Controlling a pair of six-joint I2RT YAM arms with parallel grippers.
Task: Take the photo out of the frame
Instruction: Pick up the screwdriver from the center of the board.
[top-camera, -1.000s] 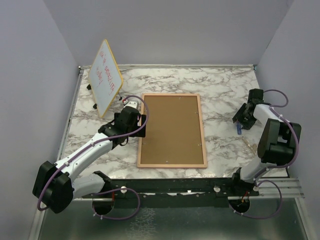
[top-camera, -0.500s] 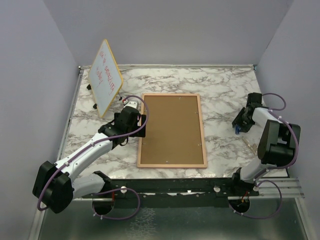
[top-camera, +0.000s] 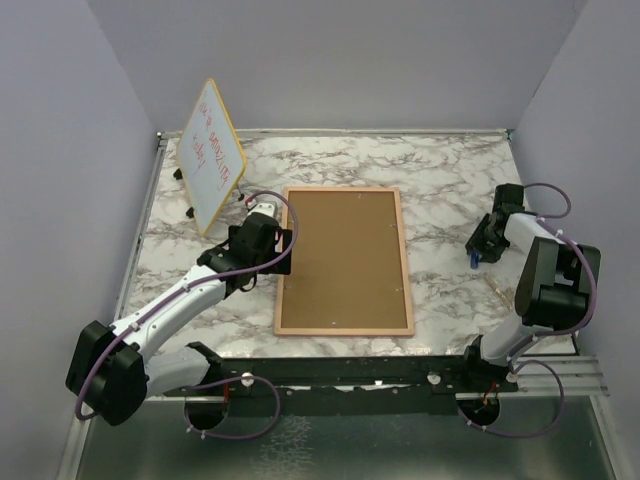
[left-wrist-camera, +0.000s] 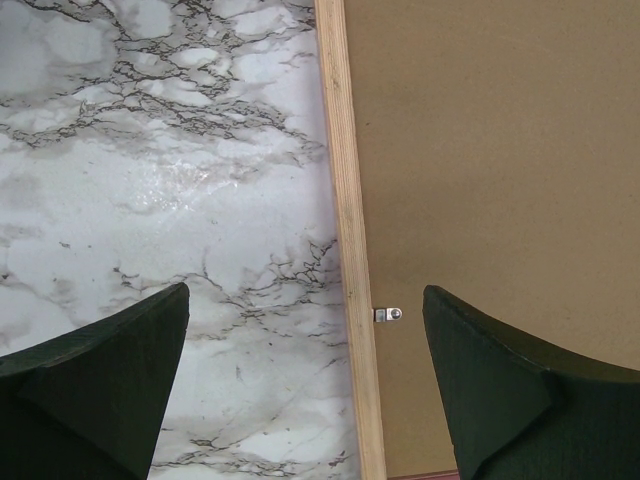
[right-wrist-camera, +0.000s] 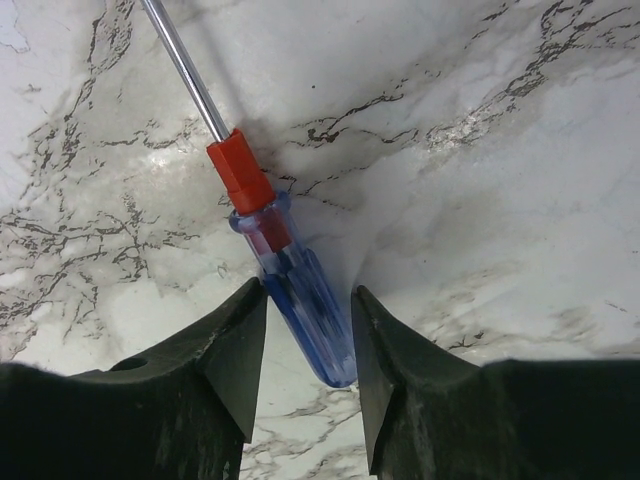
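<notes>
Frame (top-camera: 345, 260) face down mid-picture, backing up. Left gripper (left-wrist-camera: 305, 295) wide open, empty, astride left-edge clip (left-wrist-camera: 388, 314). Right gripper (right-wrist-camera: 308, 290) part-open around screwdriver (right-wrist-camera: 300, 300), likely for clips.

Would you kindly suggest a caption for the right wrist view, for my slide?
Right pincer straddling the blue handle of a screwdriver lying on the marble table.

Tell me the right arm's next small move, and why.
Probably squeeze the right claw shut on the screwdriver. Its fingers closely flank the blue handle, which lies on the marble table, though a firm grip is not evident. The frame lies back-up with a metal clip over the fibreboard, which likely needs that tool.
</notes>
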